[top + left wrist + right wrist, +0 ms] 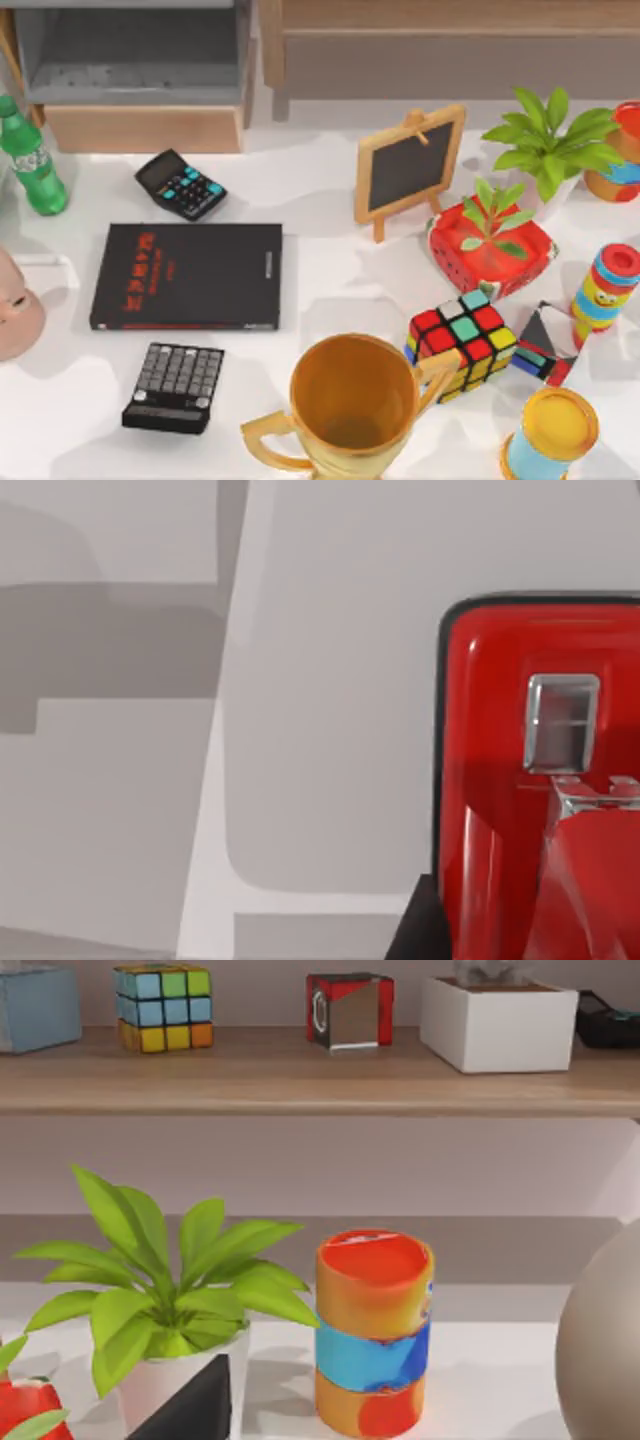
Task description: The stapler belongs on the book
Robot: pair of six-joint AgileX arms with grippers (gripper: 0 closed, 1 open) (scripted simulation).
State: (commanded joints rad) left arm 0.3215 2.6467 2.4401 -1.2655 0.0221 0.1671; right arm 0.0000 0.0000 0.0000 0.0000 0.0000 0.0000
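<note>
Up close in the left wrist view, the stapler [500, 780] rides right beneath that camera, its glossy red body and metal window over pale background, so it seems carried by the left arm, though I cannot tell how the fingers stand. Below, the book [188, 276] lies flat and bare on the table's [320, 200] left half, between two calculators [180, 184], ready to receive it.
</note>
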